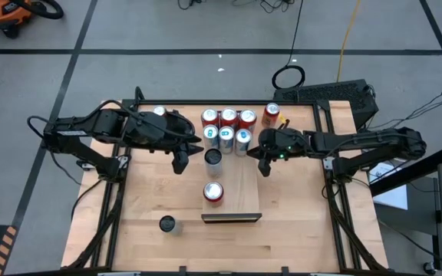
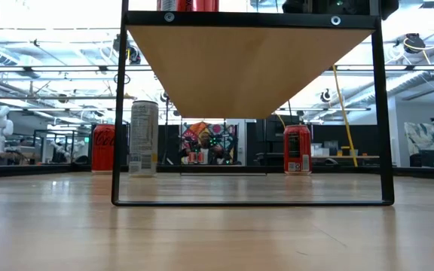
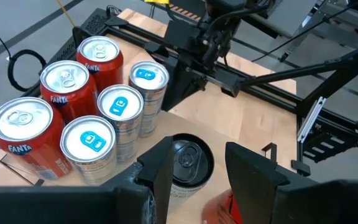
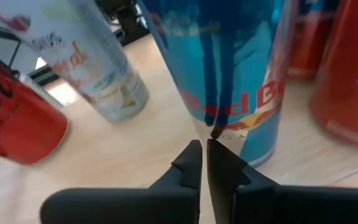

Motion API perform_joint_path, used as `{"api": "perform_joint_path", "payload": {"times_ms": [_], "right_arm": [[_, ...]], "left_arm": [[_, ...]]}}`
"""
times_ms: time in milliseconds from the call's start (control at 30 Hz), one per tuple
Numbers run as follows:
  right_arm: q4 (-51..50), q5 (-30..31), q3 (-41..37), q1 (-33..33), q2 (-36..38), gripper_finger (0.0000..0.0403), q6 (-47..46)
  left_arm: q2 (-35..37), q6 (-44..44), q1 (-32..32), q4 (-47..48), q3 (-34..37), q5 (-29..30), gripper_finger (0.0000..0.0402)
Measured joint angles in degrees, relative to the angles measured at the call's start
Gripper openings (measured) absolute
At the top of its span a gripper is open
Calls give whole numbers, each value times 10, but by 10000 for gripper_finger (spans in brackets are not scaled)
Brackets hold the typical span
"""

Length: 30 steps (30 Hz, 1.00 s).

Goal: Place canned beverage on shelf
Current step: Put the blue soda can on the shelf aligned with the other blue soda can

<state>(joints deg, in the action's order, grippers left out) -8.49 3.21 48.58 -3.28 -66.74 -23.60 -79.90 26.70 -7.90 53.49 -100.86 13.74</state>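
Note:
The shelf is a raised pale-wood board on a black frame, with a dark strip at its near end. At its far end stand three red Fanta cans and three blue-and-silver cans. A dark-topped can and a red can stand nearer. My left gripper hangs open, above and to the left of the dark-topped can. My right gripper is shut, with its tips at the lower side of a blue can. My right gripper's shut fingertips come slanting down from the table's right side at the blue can's lower wall. I cannot tell whether they touch it. The can stands upright on the shelf.
A dark can stands on the tabletop near the left front, a red can at the far right and a silver-topped can behind my left arm. The shelf's black frame legs stand on the table.

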Motion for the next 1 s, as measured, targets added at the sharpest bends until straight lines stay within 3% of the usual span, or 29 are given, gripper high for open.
{"api": "perform_joint_path", "payload": {"times_ms": [833, 1000], "right_arm": [[6, -5, 0, -15, 0, 0, 8], [46, -30, 0, -15, 0, 0, 20]], "left_arm": [[0, 1, 0, 0, 0, -4, 148], [0, 1, 0, 0, 0, -4, 148]]}}
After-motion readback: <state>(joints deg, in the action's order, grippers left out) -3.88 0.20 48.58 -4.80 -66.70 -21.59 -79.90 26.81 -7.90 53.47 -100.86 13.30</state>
